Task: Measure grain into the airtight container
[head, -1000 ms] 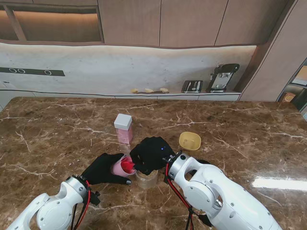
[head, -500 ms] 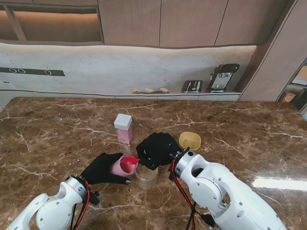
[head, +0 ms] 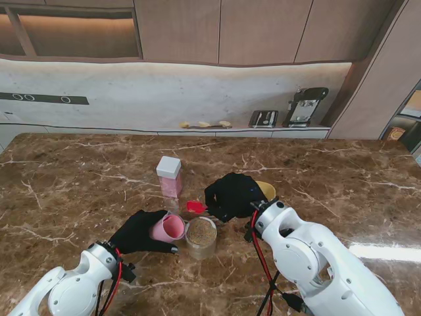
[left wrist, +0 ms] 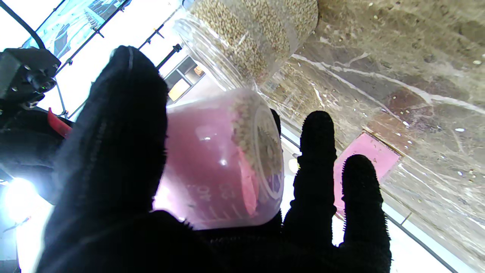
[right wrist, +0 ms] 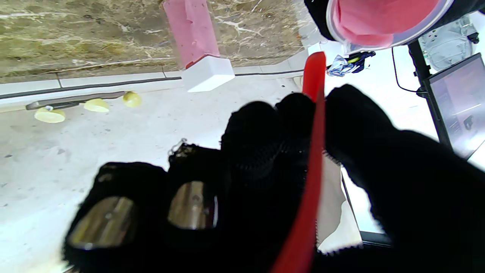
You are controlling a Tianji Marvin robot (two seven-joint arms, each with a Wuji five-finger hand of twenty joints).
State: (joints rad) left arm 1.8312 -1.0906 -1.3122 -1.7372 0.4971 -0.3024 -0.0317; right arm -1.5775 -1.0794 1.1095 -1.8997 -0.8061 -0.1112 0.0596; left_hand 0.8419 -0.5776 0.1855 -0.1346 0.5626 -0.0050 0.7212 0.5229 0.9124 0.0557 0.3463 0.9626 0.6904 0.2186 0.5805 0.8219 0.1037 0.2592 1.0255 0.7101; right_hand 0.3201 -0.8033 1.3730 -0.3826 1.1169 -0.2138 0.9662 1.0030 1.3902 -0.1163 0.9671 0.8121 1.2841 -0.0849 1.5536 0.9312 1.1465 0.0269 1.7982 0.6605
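The left hand lies low over the desk, fingers wrapped around a tilted pink measuring cup whose mouth faces the clear grain jar just beside it. The right hand hovers farther from me, fingers pinching a red scoop. A pink white-lidded container stands upright beyond.
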